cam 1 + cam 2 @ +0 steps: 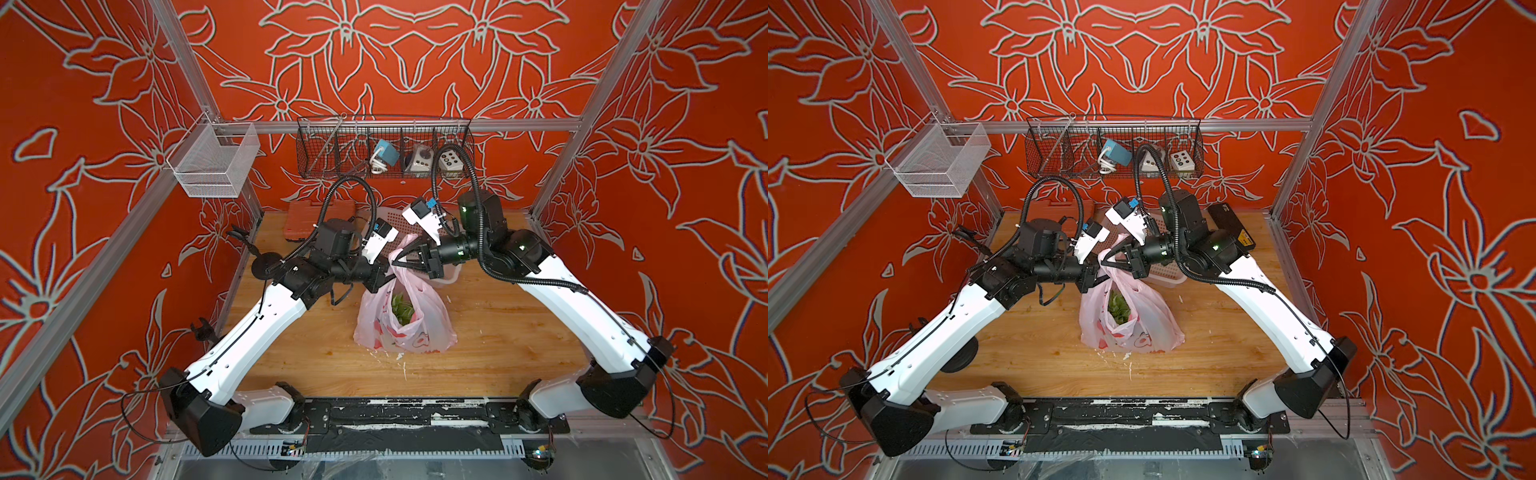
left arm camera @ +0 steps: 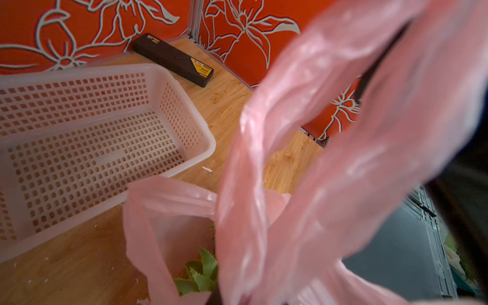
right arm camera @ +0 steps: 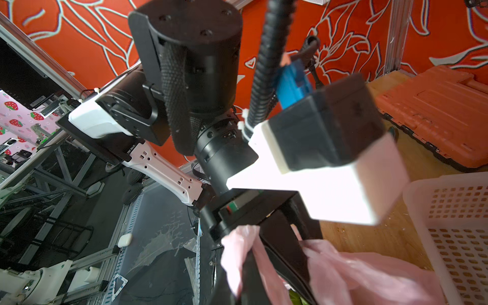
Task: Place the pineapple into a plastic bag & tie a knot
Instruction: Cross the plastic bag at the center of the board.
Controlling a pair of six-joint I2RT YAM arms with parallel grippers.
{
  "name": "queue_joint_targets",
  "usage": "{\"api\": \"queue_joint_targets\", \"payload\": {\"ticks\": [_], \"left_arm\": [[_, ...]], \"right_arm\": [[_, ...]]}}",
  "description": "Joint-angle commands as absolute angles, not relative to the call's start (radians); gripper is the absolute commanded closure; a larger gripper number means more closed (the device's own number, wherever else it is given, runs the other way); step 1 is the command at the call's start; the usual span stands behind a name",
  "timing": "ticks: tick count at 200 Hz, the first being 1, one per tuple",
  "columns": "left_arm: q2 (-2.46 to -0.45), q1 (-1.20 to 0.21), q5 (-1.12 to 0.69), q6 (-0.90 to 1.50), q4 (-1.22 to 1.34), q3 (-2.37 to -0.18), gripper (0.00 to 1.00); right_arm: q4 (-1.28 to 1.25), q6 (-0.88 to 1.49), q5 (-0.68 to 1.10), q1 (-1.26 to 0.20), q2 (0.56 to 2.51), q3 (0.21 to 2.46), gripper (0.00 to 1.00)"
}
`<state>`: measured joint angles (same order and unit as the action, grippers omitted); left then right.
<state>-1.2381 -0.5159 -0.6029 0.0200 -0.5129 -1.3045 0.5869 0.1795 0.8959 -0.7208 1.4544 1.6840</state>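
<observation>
Half of the job is looking finished: the pineapple (image 1: 402, 309) is already sitting inside the plastic bag (image 1: 405, 320), its green crown showing through the open mouth in both top views, and the bag is standing on the worktop (image 1: 498, 332) between the two arms, just in front of the white perforated basket (image 2: 105, 126). What is remaining, by my reading, is the tying itself; the two pink handles are being drawn up together above the bag, but no finished knot is visible, only stretched and crossed strips of film. The right gripper (image 1: 397, 261) is pointing toward the left arm with its jaws together, pinching a bunched pink handle (image 3: 239, 245) at the tips. The left gripper (image 1: 380, 282) is sitting right against the handles from the opposite side, and pink film is draping close across its wrist view, yet its fingertips are hidden behind plastic and arm, so I cannot tell whether its jaws are clamping the film or beginning to part. Neither arm is touching the basket or the black case (image 2: 173, 59) lying by the wall.
</observation>
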Motion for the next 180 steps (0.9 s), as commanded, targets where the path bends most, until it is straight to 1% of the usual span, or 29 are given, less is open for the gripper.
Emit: {"api": "queue_joint_targets", "payload": {"ticks": [1, 52, 80, 96, 119, 123, 137, 148, 157, 163, 168, 180], "left_arm": [[-1.204, -0.520, -0.671, -0.043, -0.452, -1.299, 0.88], [-1.186, -0.538, -0.654, -0.088, -0.492, -1.295, 0.79], [-1.177, -0.543, -0.659, -0.106, -0.517, -1.299, 0.68], [-1.175, -0.545, -0.670, -0.113, -0.531, -1.304, 0.63], [-1.183, -0.545, -0.705, -0.125, -0.563, -1.318, 0.59], [-1.184, -0.545, -0.713, -0.127, -0.570, -1.321, 0.58], [-1.190, -0.545, -0.733, -0.130, -0.585, -1.329, 0.57], [-1.195, -0.545, -0.746, -0.129, -0.589, -1.331, 0.52], [-1.197, -0.545, -0.757, -0.127, -0.591, -1.333, 0.52], [-1.198, -0.545, -0.759, -0.123, -0.583, -1.333, 0.51], [-1.199, -0.544, -0.755, -0.118, -0.576, -1.331, 0.49], [-1.203, -0.545, -0.741, -0.102, -0.557, -1.328, 0.48]], "right_arm": [[0.540, 0.206, 0.848, -0.727, 1.454, 1.703, 1.00], [0.550, 0.224, 0.807, -0.707, 1.466, 1.685, 1.00], [0.563, 0.220, 0.811, -0.689, 1.477, 1.683, 1.00], [0.570, 0.215, 0.825, -0.686, 1.480, 1.685, 1.00], [0.588, 0.204, 0.856, -0.678, 1.493, 1.695, 1.00], [0.594, 0.200, 0.864, -0.677, 1.497, 1.697, 1.00], [0.602, 0.194, 0.880, -0.676, 1.500, 1.701, 1.00], [0.614, 0.183, 0.898, -0.676, 1.503, 1.707, 1.00], [0.622, 0.180, 0.906, -0.676, 1.505, 1.711, 1.00], [0.623, 0.181, 0.909, -0.676, 1.505, 1.713, 1.00], [0.623, 0.181, 0.914, -0.676, 1.506, 1.714, 1.00], [0.606, 0.198, 0.936, -0.676, 1.506, 1.708, 1.00]]}}
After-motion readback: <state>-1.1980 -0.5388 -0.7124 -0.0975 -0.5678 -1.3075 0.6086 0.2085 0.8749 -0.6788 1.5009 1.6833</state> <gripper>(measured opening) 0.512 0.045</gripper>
